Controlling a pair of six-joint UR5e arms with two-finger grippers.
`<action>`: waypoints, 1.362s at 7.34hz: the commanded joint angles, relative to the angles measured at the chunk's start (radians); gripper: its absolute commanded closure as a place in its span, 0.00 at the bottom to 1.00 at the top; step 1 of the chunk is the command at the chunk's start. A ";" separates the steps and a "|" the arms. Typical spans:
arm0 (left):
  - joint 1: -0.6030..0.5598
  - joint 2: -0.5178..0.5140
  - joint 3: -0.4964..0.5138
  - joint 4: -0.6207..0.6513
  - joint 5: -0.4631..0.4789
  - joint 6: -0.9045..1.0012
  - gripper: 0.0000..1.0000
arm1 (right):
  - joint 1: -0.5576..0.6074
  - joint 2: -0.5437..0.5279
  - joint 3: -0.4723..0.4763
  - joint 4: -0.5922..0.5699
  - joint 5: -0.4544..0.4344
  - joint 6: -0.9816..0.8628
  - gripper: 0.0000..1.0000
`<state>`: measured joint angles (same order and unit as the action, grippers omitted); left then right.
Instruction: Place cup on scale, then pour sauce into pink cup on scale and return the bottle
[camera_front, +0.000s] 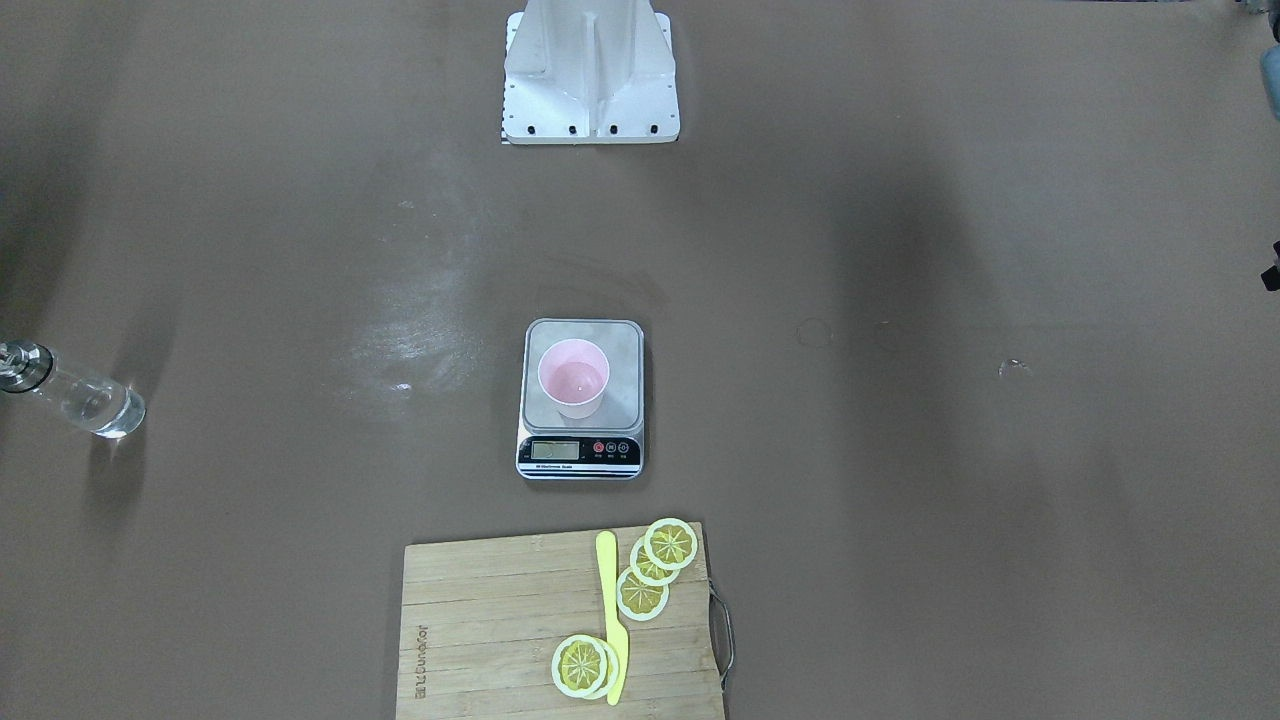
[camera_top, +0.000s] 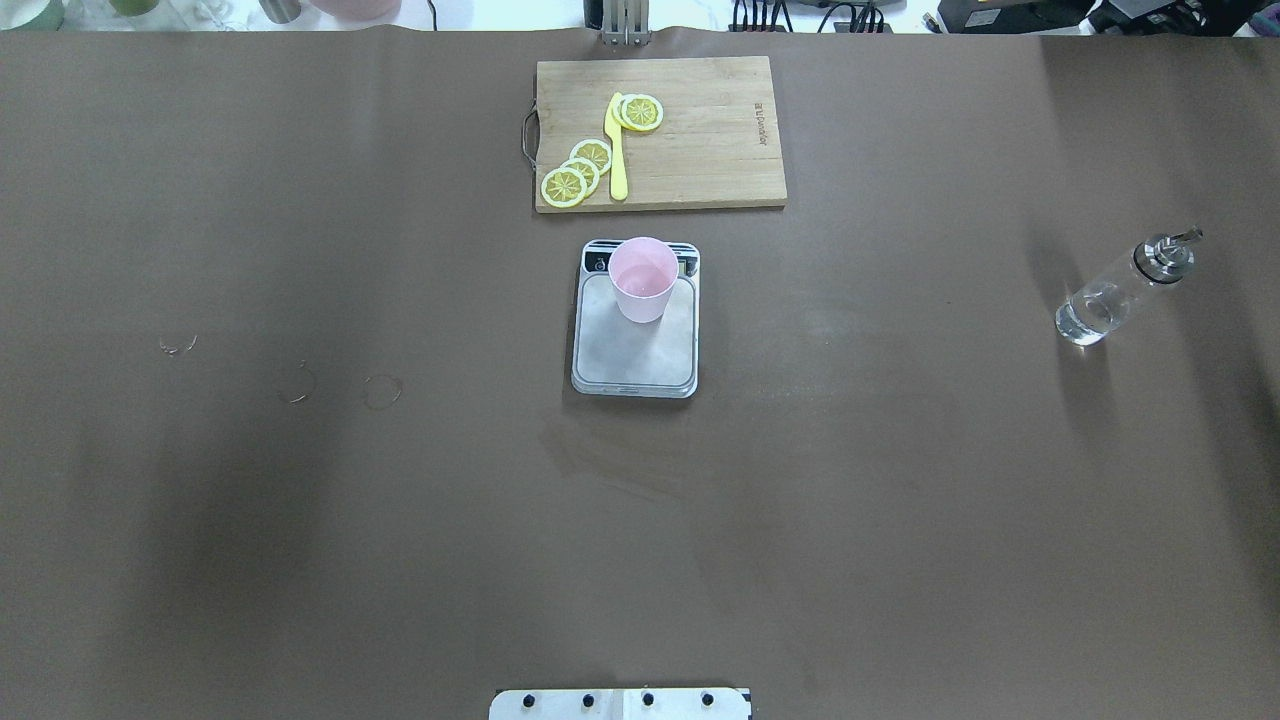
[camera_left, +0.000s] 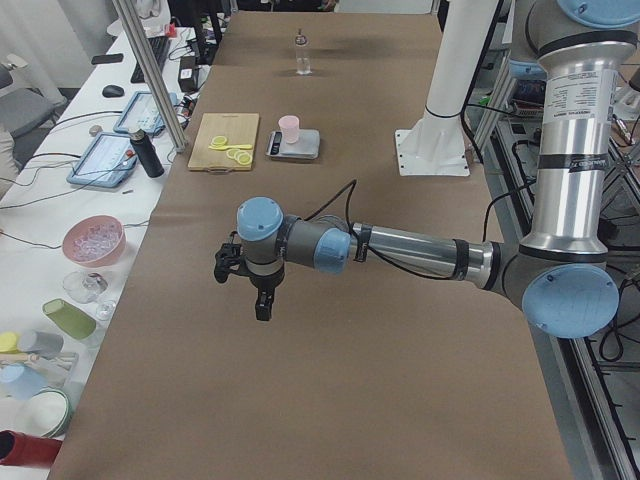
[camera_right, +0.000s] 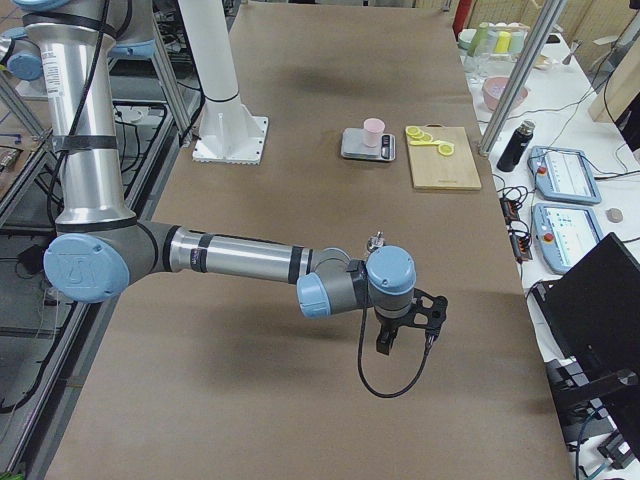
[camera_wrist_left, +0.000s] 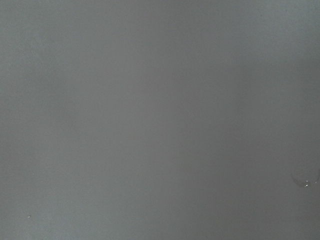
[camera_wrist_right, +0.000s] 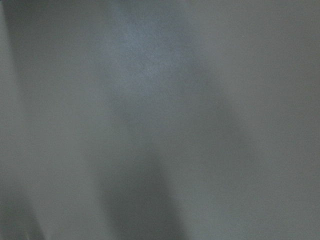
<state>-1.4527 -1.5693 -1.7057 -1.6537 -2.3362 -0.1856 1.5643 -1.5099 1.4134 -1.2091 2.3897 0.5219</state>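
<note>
The pale pink cup (camera_top: 642, 280) stands upright on the grey scale (camera_top: 635, 355) at the table's middle, towards the display end; it also shows in the front view (camera_front: 572, 380). The clear glass bottle (camera_top: 1120, 292) with the silver spout stands alone far to the right, clear sauce (camera_top: 1085, 318) in its bottom. My left gripper (camera_left: 262, 300) and right gripper (camera_right: 405, 345) show only in the side views, hanging over bare table far from cup and bottle; both are open. Both wrist views show only brown table cover.
A wooden cutting board (camera_top: 700, 150) with lemon slices (camera_top: 575, 175) and a yellow knife (camera_top: 616, 145) lies just beyond the scale. The robot's white base (camera_front: 590, 75) stands at the near edge. Bowls, cups and tablets (camera_left: 105, 160) sit on a side table.
</note>
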 joint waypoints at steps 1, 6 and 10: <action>0.002 0.002 0.001 0.002 0.000 0.000 0.02 | -0.059 -0.007 0.005 -0.065 0.002 -0.126 0.00; 0.002 0.008 0.000 0.002 -0.002 0.000 0.02 | -0.032 0.085 0.231 -0.671 -0.101 -0.392 0.00; 0.002 0.008 0.001 0.002 -0.002 -0.002 0.02 | 0.003 -0.050 0.254 -0.606 -0.102 -0.491 0.00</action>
<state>-1.4511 -1.5617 -1.7045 -1.6521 -2.3378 -0.1865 1.5513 -1.5236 1.6708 -1.8392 2.2897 0.0776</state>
